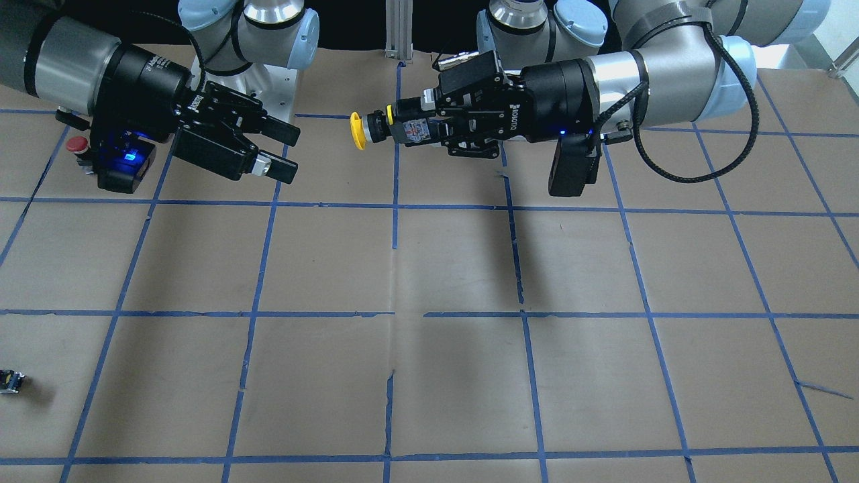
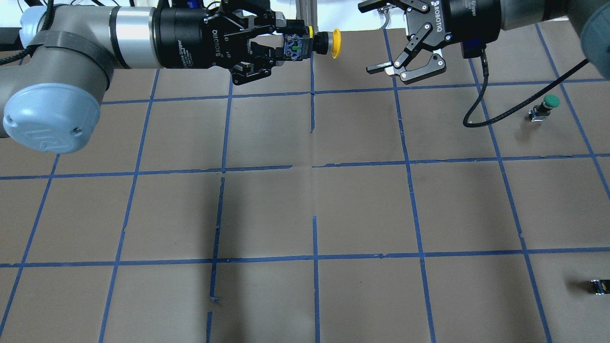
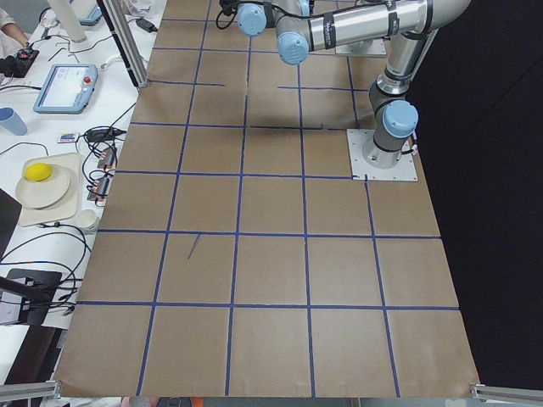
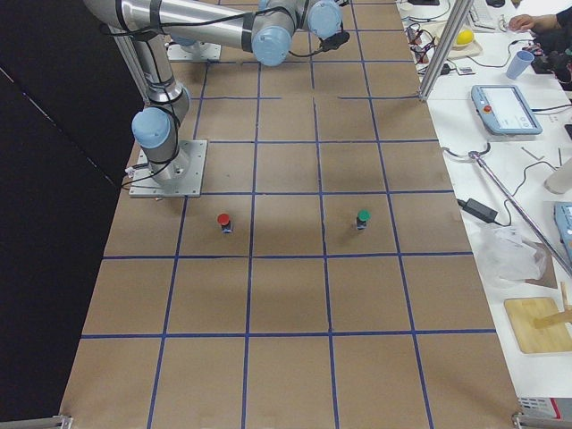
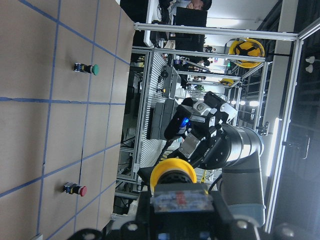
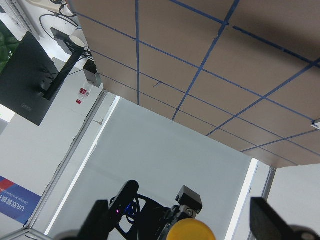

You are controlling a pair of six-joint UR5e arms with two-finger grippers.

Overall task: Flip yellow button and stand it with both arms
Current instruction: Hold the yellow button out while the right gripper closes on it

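My left gripper is shut on the black and grey-blue base of the yellow button and holds it level in the air above the table's far side. The yellow cap points sideways toward my right gripper. That gripper is open and empty, a short gap from the cap. In the overhead view the yellow button sticks out of the left gripper, facing the open right gripper. The left wrist view shows the cap in front of its jaws. The right wrist view shows the cap between its spread fingers.
A red-capped button stands under my right wrist. A green-capped button stands on the right of the table. The small dark block at the overhead view's right edge is the red-capped button, its cap out of frame. The brown table carries a blue tape grid.
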